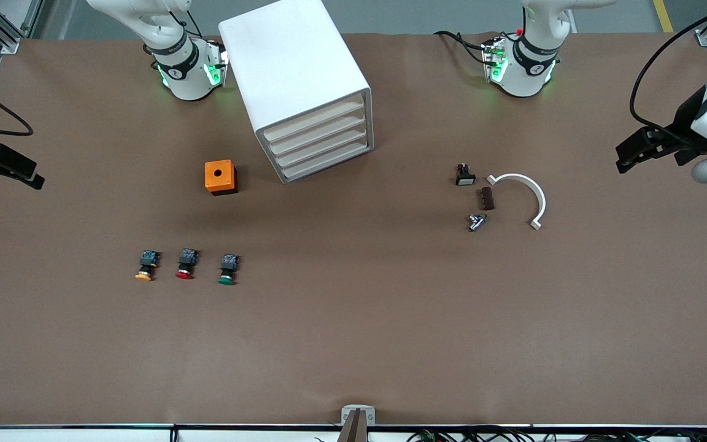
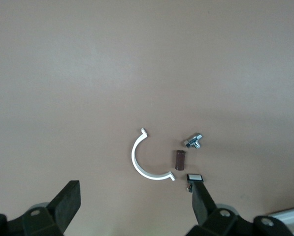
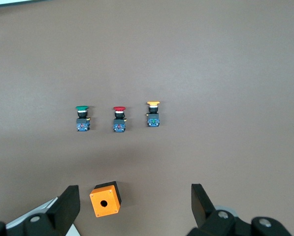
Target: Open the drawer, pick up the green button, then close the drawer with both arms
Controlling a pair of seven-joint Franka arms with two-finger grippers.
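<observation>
While drawer (image 1: 323,142) shut, button (image 1: 228,269) apparently untouched

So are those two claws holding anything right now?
No, nothing is held. The left gripper and right gripper both hang open and empty; the green button lies on the table.

drawer (image 1: 323,149) shut in cabinet (image 1: 295,73) — green-capped button (image 1: 227,269) on table.

Table (image 1: 353,319): matt brown covering, smooth. Cabinet (image 1: 292,67): smooth white plastic, slight sheen. Green-capped button (image 1: 227,270): glossy plastic cap. Small fitting (image 1: 476,221): shiny bare metal. Curved clip (image 1: 528,190): white plastic, smooth.
</observation>
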